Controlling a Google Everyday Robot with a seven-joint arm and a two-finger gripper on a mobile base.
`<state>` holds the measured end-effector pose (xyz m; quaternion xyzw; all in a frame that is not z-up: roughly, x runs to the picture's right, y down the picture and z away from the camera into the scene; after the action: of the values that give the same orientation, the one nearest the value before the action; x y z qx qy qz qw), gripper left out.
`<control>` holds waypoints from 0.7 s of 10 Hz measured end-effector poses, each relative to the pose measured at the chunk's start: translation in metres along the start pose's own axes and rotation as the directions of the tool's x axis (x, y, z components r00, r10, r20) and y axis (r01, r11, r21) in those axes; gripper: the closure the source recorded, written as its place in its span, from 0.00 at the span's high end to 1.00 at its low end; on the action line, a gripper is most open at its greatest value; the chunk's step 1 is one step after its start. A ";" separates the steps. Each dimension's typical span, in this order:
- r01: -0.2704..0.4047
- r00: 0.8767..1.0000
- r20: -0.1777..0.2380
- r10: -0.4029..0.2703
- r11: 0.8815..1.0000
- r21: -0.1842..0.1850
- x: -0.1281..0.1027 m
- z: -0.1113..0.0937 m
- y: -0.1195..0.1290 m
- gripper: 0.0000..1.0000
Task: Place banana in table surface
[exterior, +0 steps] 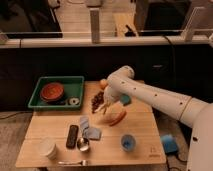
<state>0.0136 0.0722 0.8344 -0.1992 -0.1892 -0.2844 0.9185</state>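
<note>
My gripper (106,106) hangs below the white arm, which reaches in from the right over the middle of the table surface (140,129). It is shut on the banana (104,109), a slim pale piece that sticks out down-left from the fingers, well above the wood. The banana sits between the dark grapes (96,101) and the orange-red carrot (118,117). Most of the banana is hidden by the gripper.
A green tray (75,82) holding a red bowl (51,91) is at the back left. A round orange (103,83), a teal item (125,100), a blue cup (127,143), a white cup (47,148), a dark bar (72,136), a spoon (83,145) and a cloth (89,129) lie around.
</note>
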 end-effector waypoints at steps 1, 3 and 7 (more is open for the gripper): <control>-0.003 1.000 0.003 0.003 1.000 0.009 -0.003 0.001 -0.002 0.00; -0.005 1.000 0.003 0.005 1.000 0.010 -0.002 0.001 -0.001 0.00; 0.002 1.000 0.007 -0.002 1.000 0.010 -0.003 0.003 -0.001 0.00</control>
<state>0.0098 0.0744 0.8358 -0.1952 -0.1939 -0.2839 0.9185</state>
